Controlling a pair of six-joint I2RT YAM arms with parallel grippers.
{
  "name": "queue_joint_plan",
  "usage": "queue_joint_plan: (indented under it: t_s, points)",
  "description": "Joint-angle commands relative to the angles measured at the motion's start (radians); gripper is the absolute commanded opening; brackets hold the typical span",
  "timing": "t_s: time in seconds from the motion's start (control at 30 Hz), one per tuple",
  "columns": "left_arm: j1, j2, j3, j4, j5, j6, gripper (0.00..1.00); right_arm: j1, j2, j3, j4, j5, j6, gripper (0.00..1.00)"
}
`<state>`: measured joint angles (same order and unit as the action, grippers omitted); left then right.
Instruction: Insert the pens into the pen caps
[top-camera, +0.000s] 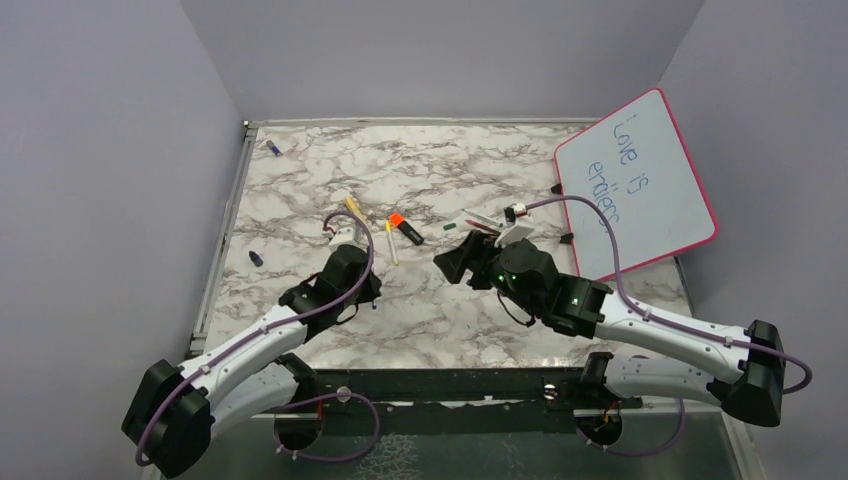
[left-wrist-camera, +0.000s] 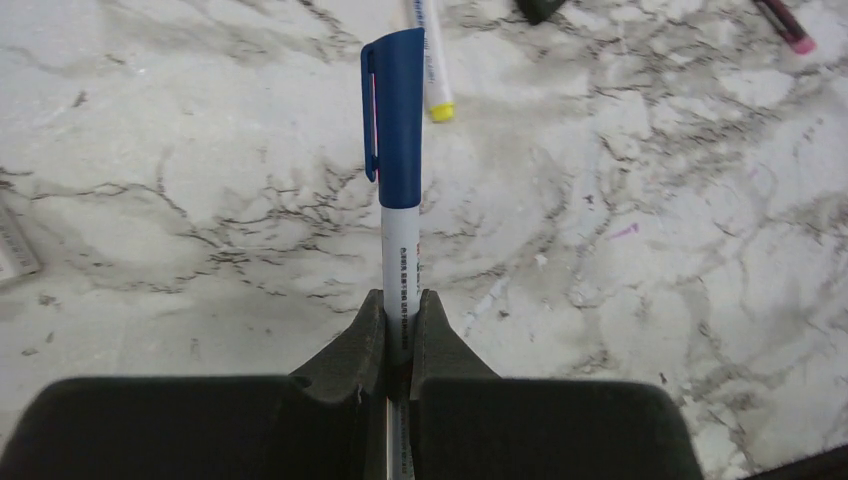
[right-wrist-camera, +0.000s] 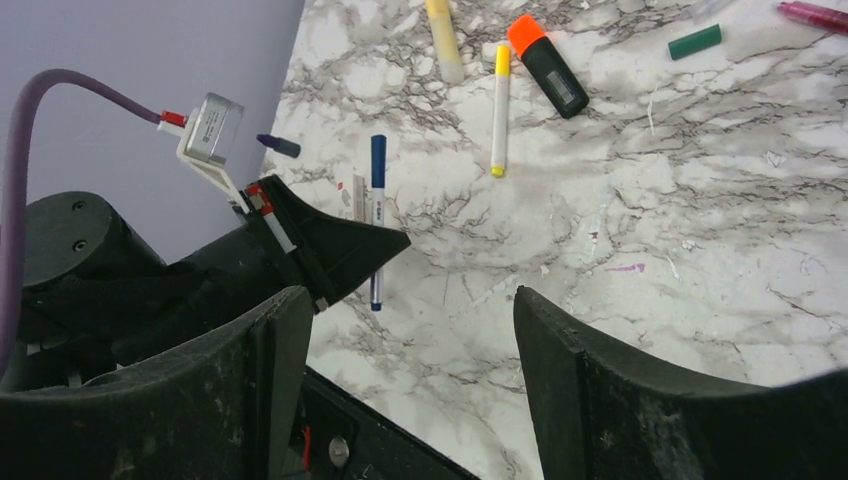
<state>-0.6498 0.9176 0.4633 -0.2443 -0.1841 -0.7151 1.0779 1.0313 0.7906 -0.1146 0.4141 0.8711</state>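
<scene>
Evidently one pen (left-wrist-camera: 398, 250) wears its blue cap (left-wrist-camera: 395, 100), clenched in the left gripper (left-wrist-camera: 400, 300) left of the highlighter (right-wrist-camera: 548, 65). The right gripper (right-wrist-camera: 410, 300) gapes empty. Next, probably: set it down and fetch the yellow-tipped pen (right-wrist-camera: 499, 110) beside the highlighter.

right claw (right-wrist-camera: 410, 325) spread wide, empty | left claw (right-wrist-camera: 385, 245) clamps blue-capped pen (right-wrist-camera: 378, 172)

Smooth marbled table (left-wrist-camera: 650, 300), glossy plastic pen (left-wrist-camera: 400, 250)

Tail of pen (left-wrist-camera: 400, 240) inside left tool (left-wrist-camera: 398, 302)
</scene>
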Motion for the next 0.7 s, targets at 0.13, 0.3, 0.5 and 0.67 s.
queue_joint_plan:
  t_s: [0.13,0.3,0.5,0.67]
  points:
    - [0.130,0.151,-0.001,0.079,-0.096,-0.015,0.05,0.000,0.026,0.026,-0.060,0.013,-0.014,0.76]
    - [0.190,0.258,0.045,0.113,-0.043,0.035,0.04,-0.001,0.023,-0.004,-0.063,-0.011,-0.010,0.76]
    - [0.212,0.344,0.102,0.082,-0.055,0.061,0.12,-0.005,0.040,0.001,-0.035,-0.026,-0.057,0.76]
    - [0.214,0.391,0.112,0.074,-0.063,0.060,0.20,-0.006,0.050,0.053,-0.111,-0.044,-0.096,0.76]
